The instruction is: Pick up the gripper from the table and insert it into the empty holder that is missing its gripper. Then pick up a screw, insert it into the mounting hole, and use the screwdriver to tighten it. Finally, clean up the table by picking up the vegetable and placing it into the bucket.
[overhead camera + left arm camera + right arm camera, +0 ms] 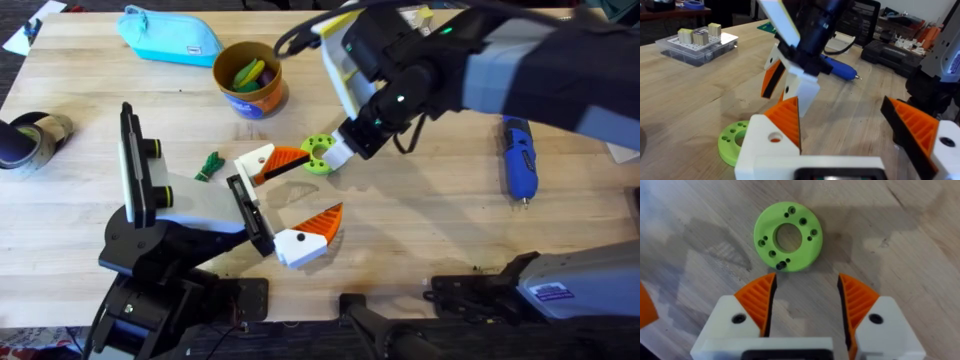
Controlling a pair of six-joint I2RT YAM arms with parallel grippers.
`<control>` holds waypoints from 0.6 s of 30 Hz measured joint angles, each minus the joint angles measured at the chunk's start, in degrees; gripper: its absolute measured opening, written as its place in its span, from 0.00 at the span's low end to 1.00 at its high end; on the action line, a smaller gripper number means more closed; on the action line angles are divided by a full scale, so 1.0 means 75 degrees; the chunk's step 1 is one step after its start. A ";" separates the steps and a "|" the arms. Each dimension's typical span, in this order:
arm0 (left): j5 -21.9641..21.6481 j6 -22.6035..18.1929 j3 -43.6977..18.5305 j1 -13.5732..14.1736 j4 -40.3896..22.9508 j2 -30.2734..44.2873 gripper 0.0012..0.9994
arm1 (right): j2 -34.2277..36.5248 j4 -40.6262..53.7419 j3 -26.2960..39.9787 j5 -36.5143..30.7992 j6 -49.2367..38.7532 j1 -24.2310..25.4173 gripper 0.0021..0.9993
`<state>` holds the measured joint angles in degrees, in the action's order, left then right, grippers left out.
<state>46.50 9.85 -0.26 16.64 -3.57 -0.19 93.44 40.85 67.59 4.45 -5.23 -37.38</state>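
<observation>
The orange gripper [283,159] with a white end and an orange dot sits in my left arm's far finger position; it also shows as the smooth orange finger [788,122]. My left gripper [323,183] [840,117] is open, with nothing between its fingers. My right gripper [341,154] [806,287] is open and hangs just above the table beside a lime-green holed disc [318,153] [788,236]. What looks like a small dark screw [781,265] stands in the disc's rim. The blue screwdriver [518,160] [839,67] lies at the right. The green vegetable [208,165] lies left of my left gripper. The bucket [250,78] stands behind.
A light-blue zip pouch [170,35] lies at the back left and a tape roll [28,135] at the left edge. A clear box of small parts [697,42] shows in the left wrist view. The right arm's body hangs over the back middle of the table.
</observation>
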 joint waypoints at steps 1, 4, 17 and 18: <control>0.0000 0.0003 -0.0002 -0.0002 -0.0007 0.0020 0.99 | 0.0114 -0.0011 -0.0001 -0.0008 0.0001 -0.0050 0.71; 0.0002 0.0005 -0.0002 0.0000 -0.0007 0.0027 0.99 | 0.0205 0.0038 -0.0009 0.0033 0.0071 -0.0079 0.71; 0.0000 0.0005 -0.0005 -0.0002 -0.0007 0.0027 0.99 | -0.0293 0.0010 -0.0041 0.1029 0.1057 0.0402 0.71; 0.0000 0.0005 -0.0005 -0.0002 -0.0007 0.0027 0.99 | -0.0293 -0.0142 -0.0085 0.1087 0.1061 0.0378 0.71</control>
<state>46.50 9.89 -0.30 16.62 -3.62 0.01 91.24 39.78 66.95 12.60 2.73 -34.55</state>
